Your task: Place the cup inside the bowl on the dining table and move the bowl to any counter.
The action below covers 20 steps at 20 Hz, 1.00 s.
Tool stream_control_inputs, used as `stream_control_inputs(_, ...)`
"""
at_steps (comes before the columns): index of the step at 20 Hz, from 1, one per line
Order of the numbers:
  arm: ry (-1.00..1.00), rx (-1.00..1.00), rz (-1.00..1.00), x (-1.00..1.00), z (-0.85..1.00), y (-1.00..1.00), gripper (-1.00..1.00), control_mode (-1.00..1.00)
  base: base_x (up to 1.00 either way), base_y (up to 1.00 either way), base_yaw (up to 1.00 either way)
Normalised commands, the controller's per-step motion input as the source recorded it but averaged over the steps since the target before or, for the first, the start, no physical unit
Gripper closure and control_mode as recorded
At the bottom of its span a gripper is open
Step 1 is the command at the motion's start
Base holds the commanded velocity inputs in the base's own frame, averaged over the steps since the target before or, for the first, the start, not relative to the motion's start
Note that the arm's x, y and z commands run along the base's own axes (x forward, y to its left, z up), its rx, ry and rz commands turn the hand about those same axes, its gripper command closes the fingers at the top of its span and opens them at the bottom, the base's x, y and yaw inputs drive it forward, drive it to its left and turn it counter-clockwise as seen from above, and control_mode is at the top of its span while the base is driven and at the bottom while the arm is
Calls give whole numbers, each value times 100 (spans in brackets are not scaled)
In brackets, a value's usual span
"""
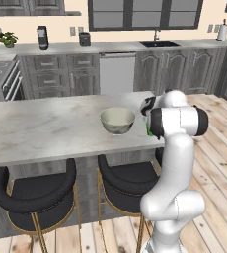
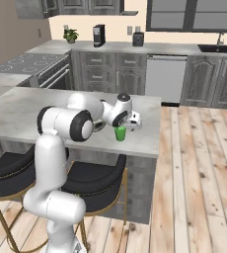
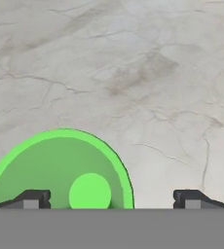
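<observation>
1. Right under my gripper [image 3: 111, 199] stands the cup [image 3: 60, 170], a smooth bright green tumbler, round-mouthed, seen from above.
2. My fingers [image 3: 33, 198] are spread wide and grip nothing.
3. It stands upright near the veined marble dining table's [image 1: 46, 123] right end; the glossy round bowl [image 1: 117, 120] sits just beside it.
4. My arm bends over that end.

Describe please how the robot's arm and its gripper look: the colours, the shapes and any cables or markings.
The arm is glossy white, built of thick rounded tube-like segments, with dark grey to black bands and caps at the joints. No cables or markings are visible on it. The gripper has two small dark finger tips, blocky in shape, each with a lighter grey patch.
</observation>
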Motion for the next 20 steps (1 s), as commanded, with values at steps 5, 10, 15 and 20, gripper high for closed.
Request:
stream_control_inputs(5,0,0,0,4,-15,0,-100,-100,0,0,0)
stream_control_inputs(10,0,0,0,0,-2,0,-100,-100,0,0,0)
stream_control_inputs(15,0,0,0,0,0,0,-100,-100,0,0,0)
stream_control_inputs(20,0,0,0,0,0,0,100,-100,0,0,0)
